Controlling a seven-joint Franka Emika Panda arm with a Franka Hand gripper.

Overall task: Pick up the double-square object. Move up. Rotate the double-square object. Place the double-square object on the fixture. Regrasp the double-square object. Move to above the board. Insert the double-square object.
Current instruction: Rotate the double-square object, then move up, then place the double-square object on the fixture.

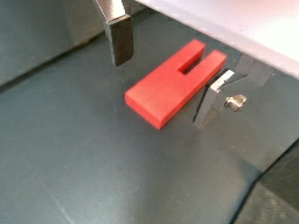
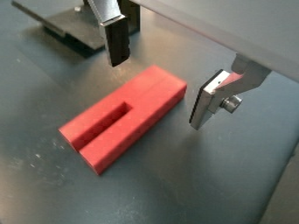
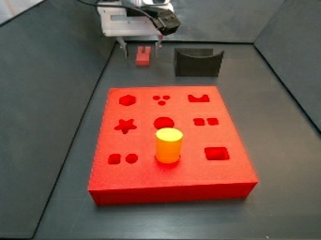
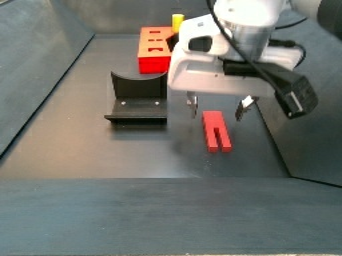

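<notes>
gripper (image 4: 214, 106) over double-square object (image 4: 214, 130), jaws spread either side, clear gaps | fixture (image 4: 136, 97) near, apart | board (image 3: 170, 141) well apart | worktop (image 4: 147, 150) around bare

- A yellow-orange cylinder (image 3: 168, 146) stands upright near the middle of the red slab in a side view; its top is a paler yellow than its orange side
- The same cylinder (image 4: 177, 21) shows only as a small yellow piece at the far end in a side view
- The dark grey floor (image 3: 56, 141) lies under everything
</notes>
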